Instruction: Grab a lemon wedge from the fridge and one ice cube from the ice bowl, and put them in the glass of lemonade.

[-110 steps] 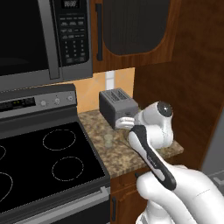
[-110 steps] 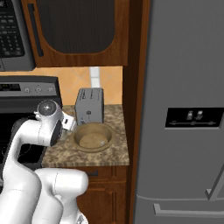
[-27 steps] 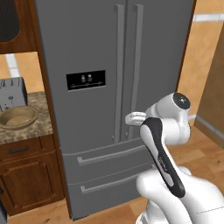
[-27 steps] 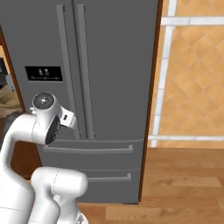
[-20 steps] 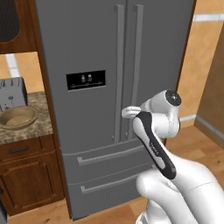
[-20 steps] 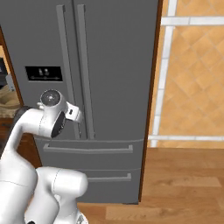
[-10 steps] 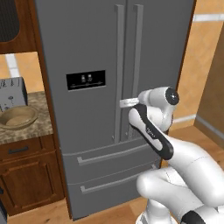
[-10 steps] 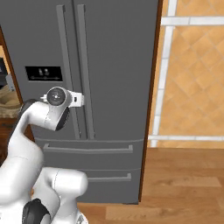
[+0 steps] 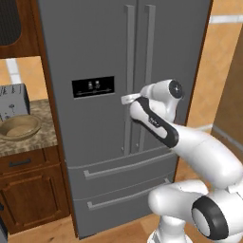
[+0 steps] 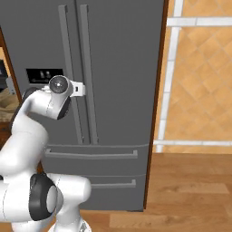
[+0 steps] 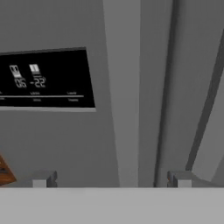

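Fridge [image 9: 95, 57] doors are seen closed; gripper [image 11: 111, 180], fingers spread wide and empty, is lined up on the left door handle [image 11: 122, 87]. Nothing fetched yet.

Base views flank arm, share fridge [image 9: 95, 57]; hand view close.

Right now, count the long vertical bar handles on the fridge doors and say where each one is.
2. The left door's handle and the right door's handle stand side by side along the centre seam of the fridge; the arm hides part of each.
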